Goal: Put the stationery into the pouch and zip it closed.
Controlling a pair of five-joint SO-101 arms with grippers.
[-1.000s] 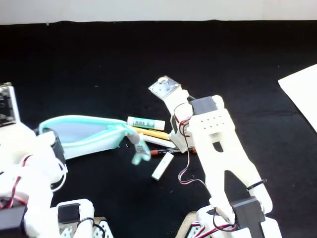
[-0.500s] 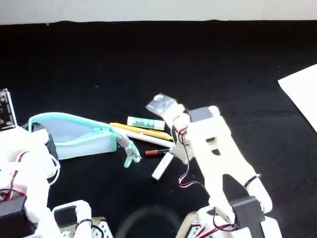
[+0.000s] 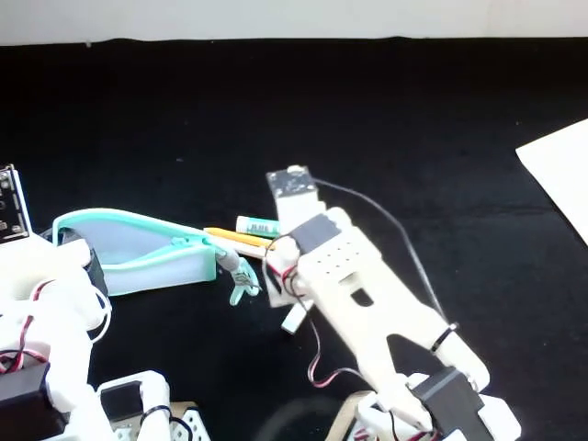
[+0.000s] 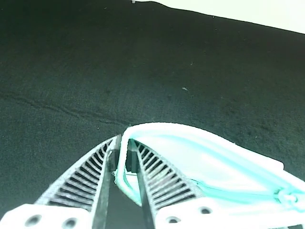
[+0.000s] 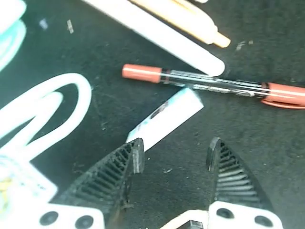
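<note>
A pale pouch with a teal zip edge (image 3: 138,253) lies open at the left of the black table. My left gripper (image 4: 123,164) is shut on the rim of the pouch (image 4: 200,155) at its far-left end. Beside the pouch mouth lie a glue stick (image 3: 255,226), a yellow pencil (image 3: 237,239) and a short white stick (image 3: 294,319). My right gripper (image 5: 175,152) hangs open just above the short white stick (image 5: 167,119), with a red pen (image 5: 214,87), a white pen (image 5: 157,38) and the teal pull cord (image 5: 47,109) close by.
The right arm (image 3: 349,276) stretches over the stationery and hides part of it in the high view. A white sheet (image 3: 560,175) lies at the right edge. The left arm's base (image 3: 46,331) fills the near left corner.
The right arm has swung left and down over the stationery. The left gripper pulled the pouch a little to the left early on, then held still.
</note>
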